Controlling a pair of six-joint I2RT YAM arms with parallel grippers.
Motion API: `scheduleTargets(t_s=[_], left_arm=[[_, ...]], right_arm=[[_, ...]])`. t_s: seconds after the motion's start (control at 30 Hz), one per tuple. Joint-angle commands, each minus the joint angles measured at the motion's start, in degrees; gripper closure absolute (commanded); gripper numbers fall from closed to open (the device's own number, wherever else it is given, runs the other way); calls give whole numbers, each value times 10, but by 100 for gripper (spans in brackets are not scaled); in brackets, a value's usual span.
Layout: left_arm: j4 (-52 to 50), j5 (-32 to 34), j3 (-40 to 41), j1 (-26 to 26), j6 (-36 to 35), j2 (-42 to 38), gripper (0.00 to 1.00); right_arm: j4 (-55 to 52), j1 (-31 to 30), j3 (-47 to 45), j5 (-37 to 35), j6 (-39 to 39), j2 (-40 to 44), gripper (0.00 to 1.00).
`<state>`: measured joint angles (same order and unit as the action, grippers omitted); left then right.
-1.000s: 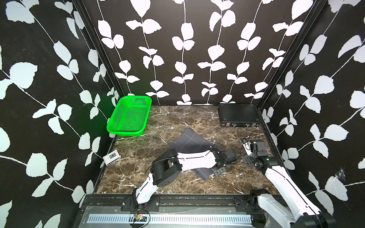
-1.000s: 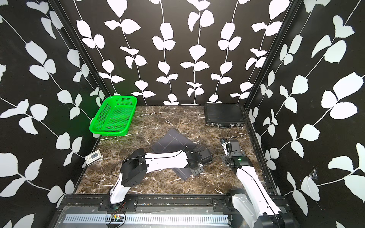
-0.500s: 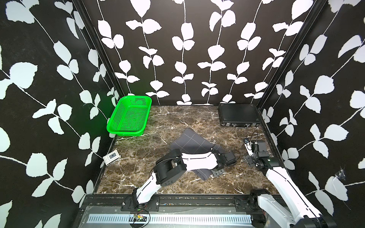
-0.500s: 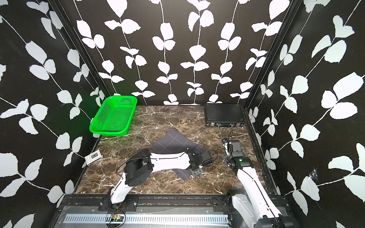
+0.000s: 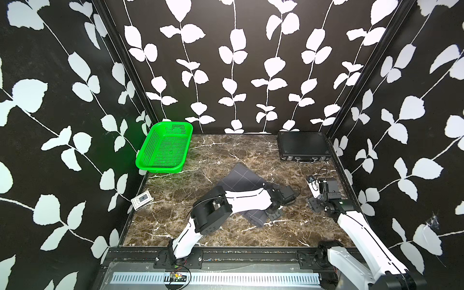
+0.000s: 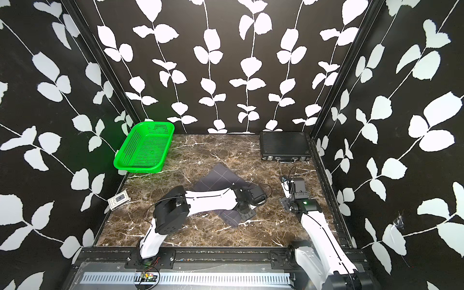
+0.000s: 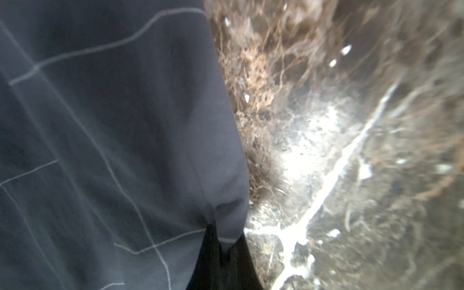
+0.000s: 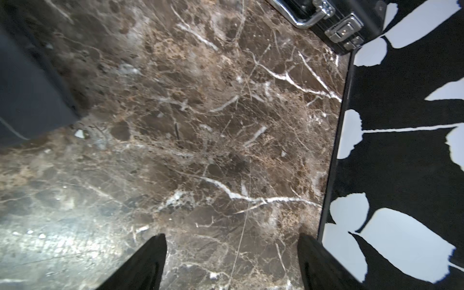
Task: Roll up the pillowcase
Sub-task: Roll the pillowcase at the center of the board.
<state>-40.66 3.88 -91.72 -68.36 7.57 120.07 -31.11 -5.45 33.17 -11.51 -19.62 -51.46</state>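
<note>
The pillowcase, dark grey cloth with thin white grid lines, lies crumpled in the middle of the marble table, partly hidden under my left arm. My left gripper sits low at its near right edge. In the left wrist view the black fingertips of the left gripper are shut on a pinched fold of the pillowcase. My right gripper hovers open over bare marble to the right, apart from the cloth. The right wrist view shows nothing between the fingers of the right gripper, and a corner of the pillowcase.
A green mesh basket stands at the back left. A rigid black latched case lies at the back right. A small white device sits by the left wall. The right wall is close beside my right gripper.
My left gripper has closed onto the pillowcase's near right edge. The right arm has barely moved and stays open.
</note>
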Motion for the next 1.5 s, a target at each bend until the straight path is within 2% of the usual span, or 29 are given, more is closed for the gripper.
scheduleTargets(t_s=[0.0, 0.13, 0.27, 0.47, 0.87, 1.13, 1.47], left_arm=[[81, -122, 47, 32, 35, -75, 100], [181, -239, 113, 73, 94, -101, 100], [251, -312, 158, 110, 142, -114, 100], [338, -369, 222, 161, 197, -129, 100], [398, -412, 283, 231, 237, -153, 98], [410, -426, 301, 265, 237, -158, 90], [419, -429, 325, 306, 232, -170, 82]], right_arm=[[9, 4, 18, 37, 13, -4, 16], [12, 3, 23, 84, 14, -13, 17], [15, 0, 27, 121, 16, -27, 17], [27, -23, 37, 147, 15, -51, 19], [74, -101, 73, 159, 36, -138, 20], [120, -165, 113, 163, 56, -220, 21], [162, -205, 190, 175, 64, -341, 21]])
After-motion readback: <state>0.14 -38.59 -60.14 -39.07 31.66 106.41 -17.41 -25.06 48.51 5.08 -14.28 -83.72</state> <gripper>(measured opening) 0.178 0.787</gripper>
